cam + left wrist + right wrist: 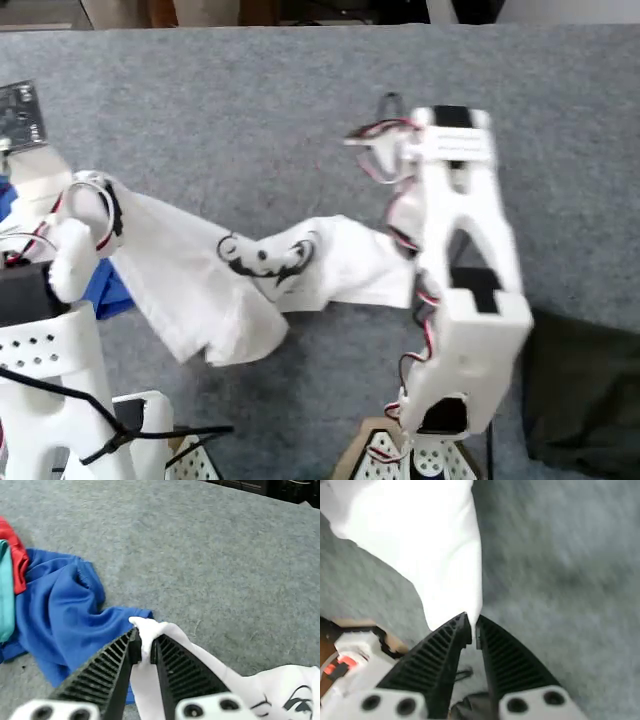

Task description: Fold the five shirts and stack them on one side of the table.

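**White shirt held slack between both grippers**

The left gripper (145,642) has its black ribbed jaws clamped on a bunched corner of a white fabric shirt with a black drawing (200,280). A knob of white cloth pokes out past the tips. The right gripper (473,625) is pinched closed on the opposite edge of the same white shirt, where the cloth narrows to a point between its tips.

In the high view the white shirt runs with its long axis across the table, from the left arm (60,270) at the left edge to the right arm (460,260) near the middle. It lies as a loose, twisted band rather than flat. The black drawing (265,255) sits about midway along it, facing up. The half nearer the left arm is wider and ends in a thick folded lump toward the near edge.

Just beside the left gripper a crumpled blue fabric shirt (60,615) lies on the grey felt-like table (250,110), partly under the white cloth. A red garment (15,555) and a teal garment (4,595) touch the far side of the blue shirt. A dark olive cloth (590,390) lies beyond the right arm, well apart from the white shirt.
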You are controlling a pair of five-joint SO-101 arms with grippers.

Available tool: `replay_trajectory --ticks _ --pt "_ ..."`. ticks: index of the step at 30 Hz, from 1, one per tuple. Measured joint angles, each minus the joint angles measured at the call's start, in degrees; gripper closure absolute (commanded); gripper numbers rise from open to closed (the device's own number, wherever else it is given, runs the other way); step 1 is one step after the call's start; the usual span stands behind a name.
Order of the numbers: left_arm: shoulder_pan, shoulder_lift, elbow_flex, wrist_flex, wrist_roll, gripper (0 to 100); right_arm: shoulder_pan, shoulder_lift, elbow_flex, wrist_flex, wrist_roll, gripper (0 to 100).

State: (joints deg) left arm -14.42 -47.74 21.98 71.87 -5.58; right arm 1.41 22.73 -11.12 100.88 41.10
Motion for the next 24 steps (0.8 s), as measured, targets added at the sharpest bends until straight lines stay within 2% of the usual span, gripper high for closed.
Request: replay_trajectory --ticks 4,9,13,16,19,24 --pt "2.2 0.0 0.0 0.0 0.0 98 8.3 -7.2 3.8 0.0 4.8 99.5" --pt "6.6 0.0 4.9 -1.1 0.0 98 15.3 -11.3 8.0 -4.9 6.2 98.5" --pt "8.1 0.0 11.6 -5.6 0.1 98 15.6 -11.4 11.9 -9.5 6.0 86.4" --pt "8.2 0.0 16.4 -9.2 0.1 98 15.9 -11.5 12.0 -11.7 2.2 79.2" --pt "7.9 0.0 20.2 -12.7 0.1 98 15.9 -12.8 12.0 -11.8 1.2 77.9" --pt "2.6 0.1 23.2 -19.7 0.1 98 14.4 -18.5 12.0 -7.2 2.7 80.2"
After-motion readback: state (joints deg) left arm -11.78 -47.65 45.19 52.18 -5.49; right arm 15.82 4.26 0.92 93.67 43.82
